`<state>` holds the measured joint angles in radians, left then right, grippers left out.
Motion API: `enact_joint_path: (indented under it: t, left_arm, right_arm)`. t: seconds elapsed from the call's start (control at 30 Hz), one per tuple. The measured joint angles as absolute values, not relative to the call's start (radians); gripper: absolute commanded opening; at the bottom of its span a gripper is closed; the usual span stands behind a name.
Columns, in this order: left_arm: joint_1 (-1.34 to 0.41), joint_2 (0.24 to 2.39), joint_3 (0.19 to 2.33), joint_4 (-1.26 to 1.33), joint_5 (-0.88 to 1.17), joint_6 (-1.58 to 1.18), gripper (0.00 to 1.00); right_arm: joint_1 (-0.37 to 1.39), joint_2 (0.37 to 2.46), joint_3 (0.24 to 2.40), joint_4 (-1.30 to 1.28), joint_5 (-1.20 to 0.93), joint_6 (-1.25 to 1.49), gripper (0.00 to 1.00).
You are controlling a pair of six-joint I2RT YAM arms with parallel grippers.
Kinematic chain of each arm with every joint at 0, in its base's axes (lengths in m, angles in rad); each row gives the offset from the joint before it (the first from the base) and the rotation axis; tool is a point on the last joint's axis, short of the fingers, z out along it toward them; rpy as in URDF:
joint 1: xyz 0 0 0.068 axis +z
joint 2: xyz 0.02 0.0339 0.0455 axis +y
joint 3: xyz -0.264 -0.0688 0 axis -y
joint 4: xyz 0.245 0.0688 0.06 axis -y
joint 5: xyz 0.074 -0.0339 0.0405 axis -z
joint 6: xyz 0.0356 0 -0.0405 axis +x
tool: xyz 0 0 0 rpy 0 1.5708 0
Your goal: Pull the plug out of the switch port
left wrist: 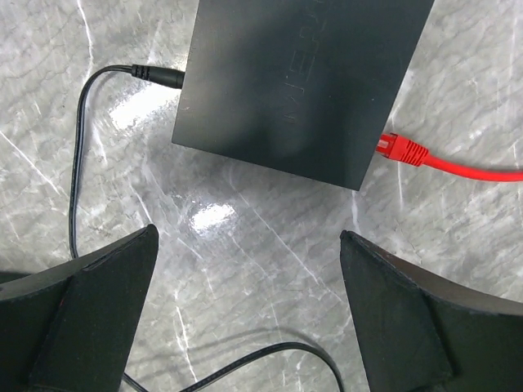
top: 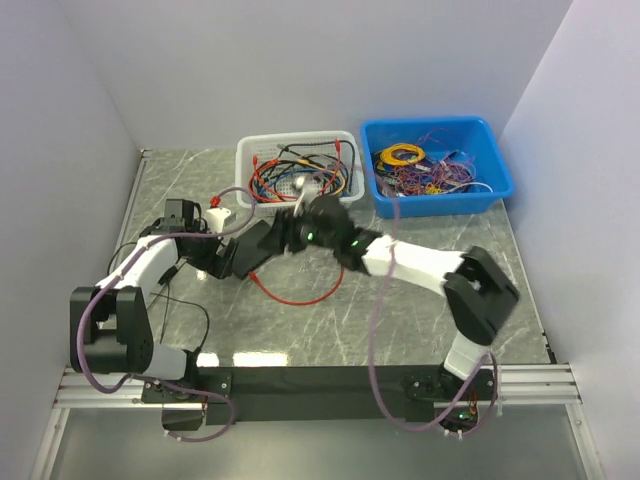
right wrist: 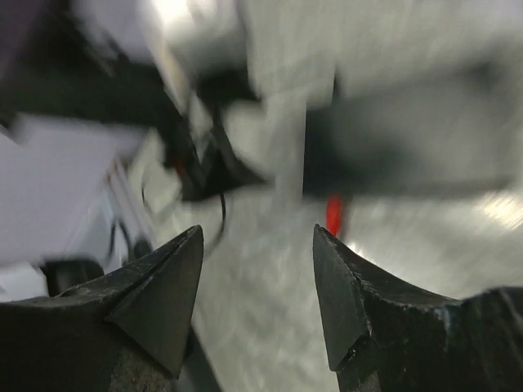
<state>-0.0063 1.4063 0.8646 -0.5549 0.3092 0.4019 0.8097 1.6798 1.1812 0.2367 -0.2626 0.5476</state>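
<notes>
The switch (left wrist: 302, 82) is a flat matte-black box lying on the marble table; in the top view the switch (top: 258, 248) sits between both arms. A red plug (left wrist: 402, 149) on a red cable (top: 300, 299) lies with its tip against the switch's right edge; whether it sits in a port I cannot tell. My left gripper (left wrist: 248, 233) hovers just short of the switch, open and holding nothing. My right gripper (right wrist: 257, 230) is open and empty too, in a blurred view with a red streak (right wrist: 333, 214) ahead. From above, the right gripper (top: 293, 228) is at the switch's far right.
A black power lead (left wrist: 159, 76) enters the switch's left side and loops under my left gripper. A white mesh basket (top: 245, 150) of cables and a blue bin (top: 430, 124) of wires stand at the back. White walls close both sides.
</notes>
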Motion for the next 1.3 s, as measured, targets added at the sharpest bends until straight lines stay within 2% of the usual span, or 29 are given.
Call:
enact_joint_path:
  t: [0.27,0.9,0.97,1.07,1.2,1.3]
  left_arm:
    - [0.018,1.478,0.855,-0.492,0.314,0.392,0.99]
    - [0.018,1.537,0.841,-0.453,0.364,0.388,0.99]
    - [0.018,1.537,0.84,-0.453,0.367,0.387,0.99]
    - [0.018,1.537,0.84,-0.453,0.374,0.387,0.99]
    - [0.018,1.538,0.84,-0.453,0.381,0.387,0.99]
    - [0.018,1.538,0.84,-0.453,0.382,0.388,0.99]
  right_arm:
    - [0.865,1.974,1.069,0.397,-0.388,0.767,0.59]
    - [0.884,2.262,1.172,0.788,-0.396,1.012,0.52]
    - [0.883,2.287,1.185,0.82,-0.394,1.034,0.47]
    - [0.876,2.316,1.191,0.855,-0.385,1.078,0.33]
    - [0.865,2.339,1.191,0.895,-0.389,1.147,0.08]
    - [0.86,2.344,1.192,0.905,-0.394,1.186,0.0]
